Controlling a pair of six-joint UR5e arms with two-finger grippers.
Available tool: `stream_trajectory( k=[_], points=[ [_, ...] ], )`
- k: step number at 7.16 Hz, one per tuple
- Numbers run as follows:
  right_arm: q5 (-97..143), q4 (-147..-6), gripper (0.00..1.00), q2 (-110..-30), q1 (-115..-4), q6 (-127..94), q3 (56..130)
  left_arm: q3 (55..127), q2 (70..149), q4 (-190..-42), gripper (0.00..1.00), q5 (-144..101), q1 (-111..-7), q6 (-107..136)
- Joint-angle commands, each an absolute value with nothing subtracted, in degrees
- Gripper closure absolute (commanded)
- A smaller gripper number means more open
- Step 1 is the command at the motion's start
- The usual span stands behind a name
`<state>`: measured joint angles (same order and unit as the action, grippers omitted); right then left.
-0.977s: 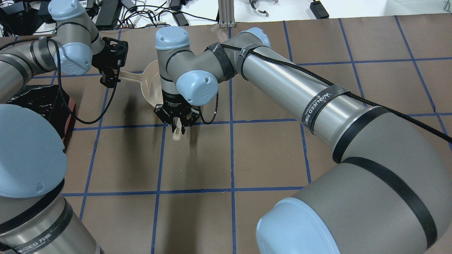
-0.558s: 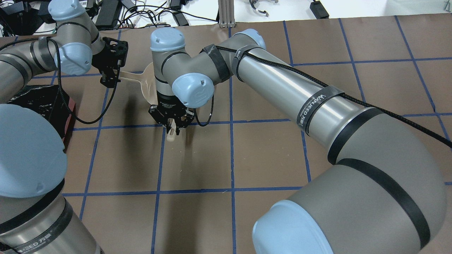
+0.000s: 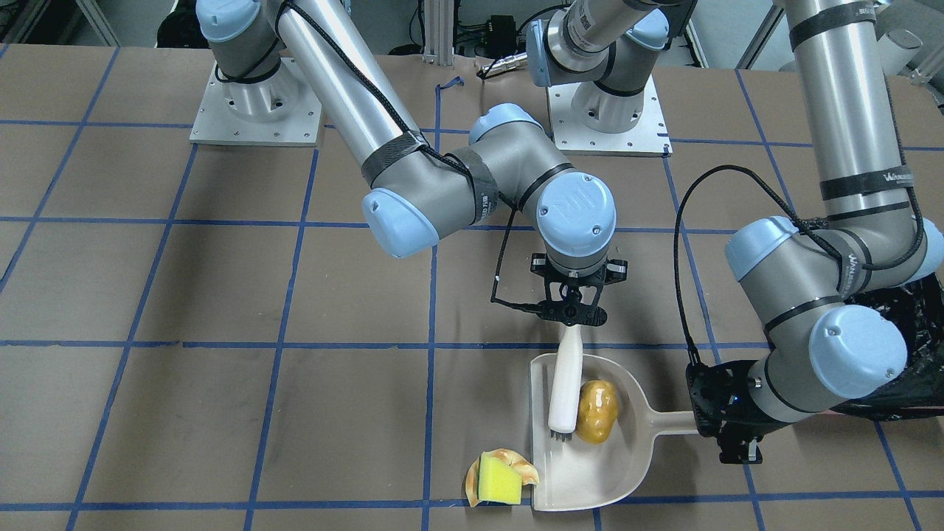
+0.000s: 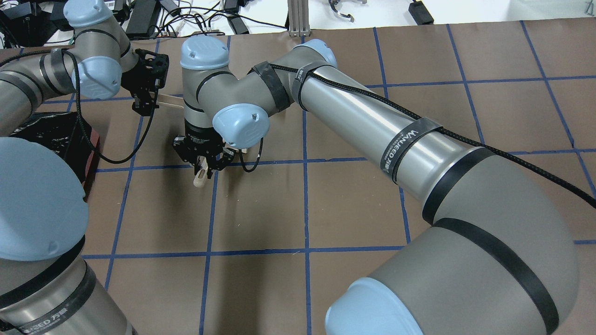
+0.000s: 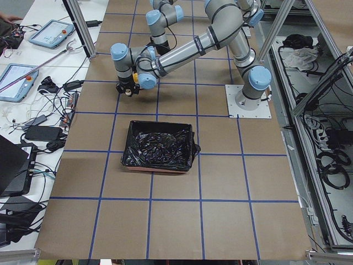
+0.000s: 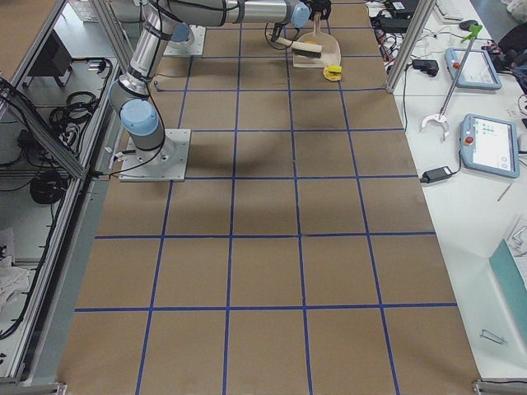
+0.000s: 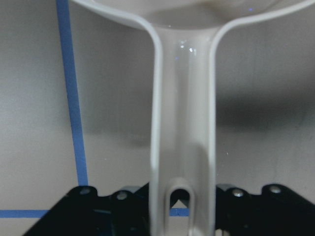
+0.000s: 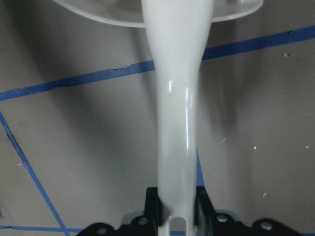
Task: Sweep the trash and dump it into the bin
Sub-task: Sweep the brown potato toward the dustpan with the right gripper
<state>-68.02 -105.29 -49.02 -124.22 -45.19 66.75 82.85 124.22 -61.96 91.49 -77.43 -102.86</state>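
A beige dustpan [image 3: 590, 472] lies flat on the table, and my left gripper [image 3: 726, 428] is shut on its handle [image 7: 182, 123]. My right gripper [image 3: 571, 313] is shut on a white brush [image 3: 566, 383] whose bristles rest inside the pan. The glossy yellow-brown potato piece of trash [image 3: 596, 410] sits in the pan against the brush. The yellow-green sponge [image 3: 498, 479] lies on the orange-beige bread piece [image 3: 522, 464] just outside the pan's open edge. The black-lined bin [image 5: 160, 146] stands beside my left arm. In the overhead view my right wrist hides the pan and the trash.
Blue tape lines [image 4: 305, 163] grid the brown table. Cables and devices [image 4: 195, 18] lie beyond the far edge. The right arm's long forearm [image 4: 372, 121] reaches across the table's middle. The bin's red base edge [image 4: 93, 149] shows near my left elbow.
My right gripper has carried the brush to the left in the overhead view, covering more of the dustpan. The left arm and the pan's handle have stayed put.
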Motion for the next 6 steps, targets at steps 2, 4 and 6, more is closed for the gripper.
stream_trajectory(
  k=[2, 4, 6],
  points=[
    [-67.7, -105.6, 0.98, -49.1, -124.4, -45.1, 66.2, 82.9, 124.2, -62.0, 0.99, 91.5, -77.4, -102.8],
    [-72.6, -103.3, 0.98, -50.2, -123.6, -43.5, 66.3, 82.9, 124.2, -62.0, 0.99, 91.5, -77.3, -102.8],
    [-79.1, -96.6, 0.98, -52.3, -122.1, -42.2, 66.4, 82.9, 124.2, -62.0, 0.99, 91.5, -77.3, -102.7]
  ],
)
